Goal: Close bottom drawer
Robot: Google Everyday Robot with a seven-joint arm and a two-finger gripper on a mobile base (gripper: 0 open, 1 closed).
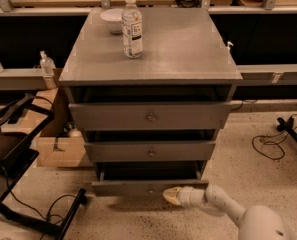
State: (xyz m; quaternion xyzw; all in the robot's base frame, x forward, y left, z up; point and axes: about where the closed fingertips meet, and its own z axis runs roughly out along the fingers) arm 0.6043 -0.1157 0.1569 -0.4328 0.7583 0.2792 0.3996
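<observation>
The bottom drawer [149,187] is the lowest, strip-like grey front of three in the grey cabinet, with a small round knob [150,189]. It stands pulled out a little, with a dark gap above its front. My gripper [171,196] has pale tips and sits low in front of the drawer front, just right of the knob, at or against the panel. The white arm [223,206] reaches in from the lower right.
The middle drawer [150,151] and top drawer [150,115] also stand slightly out. A water bottle [132,26] and a white bowl [111,20] sit on the cabinet top. A cardboard box [58,146] and a black frame [13,154] stand to the left; cables [273,144] lie on the floor to the right.
</observation>
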